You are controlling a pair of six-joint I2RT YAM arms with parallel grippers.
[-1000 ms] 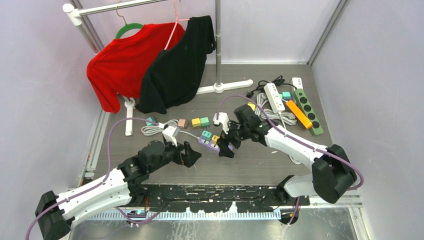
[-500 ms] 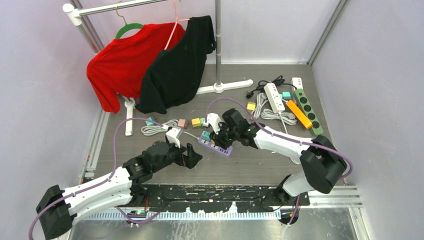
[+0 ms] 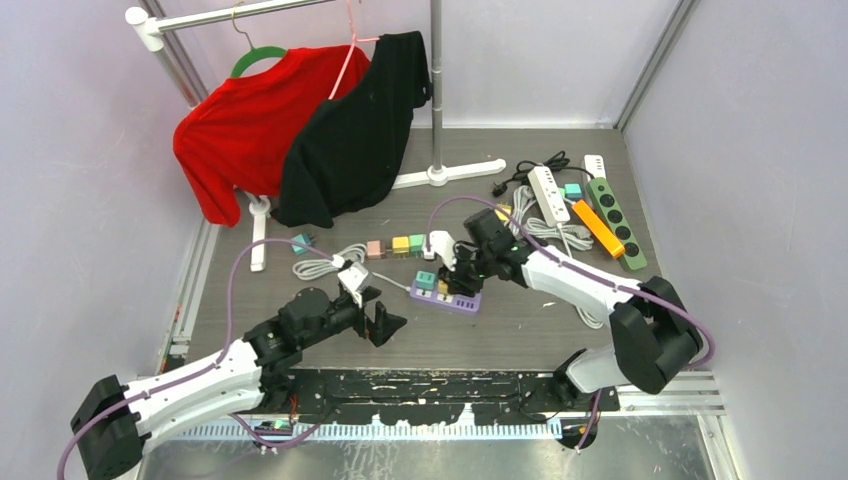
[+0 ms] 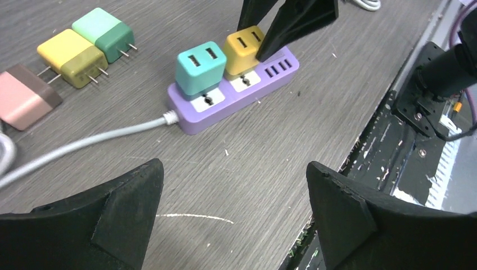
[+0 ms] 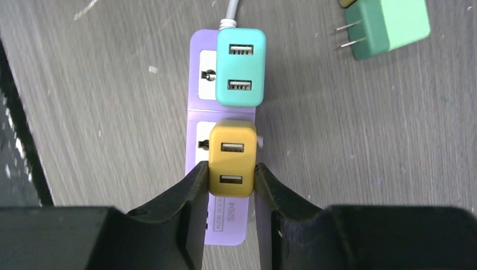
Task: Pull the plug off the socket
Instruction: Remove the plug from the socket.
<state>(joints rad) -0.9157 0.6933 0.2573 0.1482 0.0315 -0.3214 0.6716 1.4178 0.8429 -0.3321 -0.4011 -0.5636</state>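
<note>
Okay, from above: my right gripper (image 3: 456, 284) sits on the purple power strip (image 3: 464, 303), mid-table. Left wrist: the left gripper (image 4: 233, 169) gapes wide nearby, probably ready to brace. Right wrist: jaws clamp the yellow plug (image 5: 232, 153), seated in its socket, for pulling.

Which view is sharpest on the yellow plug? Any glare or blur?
Right wrist: yellow plug crisp, USB slots legible, no glare; right gripper dark, little detail. Left wrist: plug smaller but sharp, left gripper dark in the foreground. Top external: evenly lit, plug tiny.
</note>
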